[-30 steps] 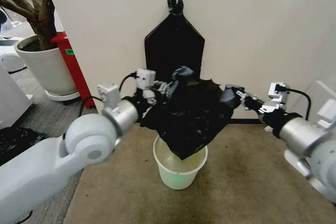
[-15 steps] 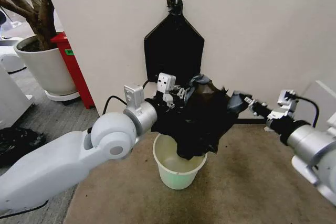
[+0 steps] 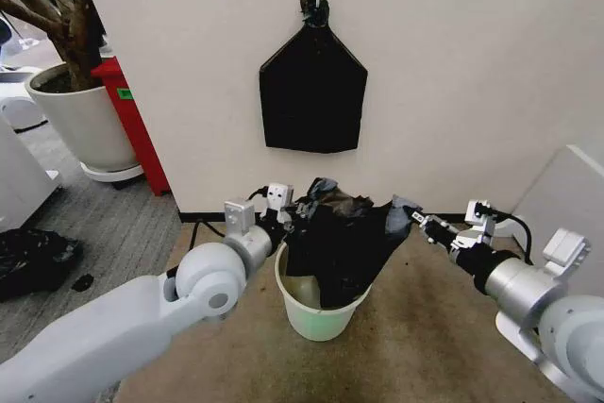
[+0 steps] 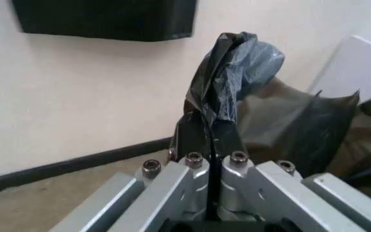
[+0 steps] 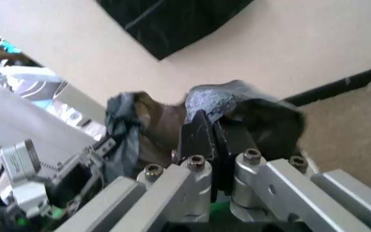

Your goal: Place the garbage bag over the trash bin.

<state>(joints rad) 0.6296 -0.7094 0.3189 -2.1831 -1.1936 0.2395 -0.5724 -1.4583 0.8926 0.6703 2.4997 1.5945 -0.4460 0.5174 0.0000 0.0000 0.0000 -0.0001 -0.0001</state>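
Change: both arms are lowering, bringing the garbage bag down from above the rim until its bottom is hanging inside the trash bin.
Left gripper: fingers are clamping shut on a bunched corner of the bag's mouth, just above the bin's near-left rim.
Right gripper: fingers are pinching the opposite corner, out past the right rim.
Bag: stretching between the two grips, sagging into the bin.
Risk: the thin film is probably liable to slip or tear if pulled wider, and the light bin could be tipping if the edge snags.
Floor: brown carpet is lying under the bin.
Room: a black bundle is hanging on the wall behind; a plant pot is standing far left.
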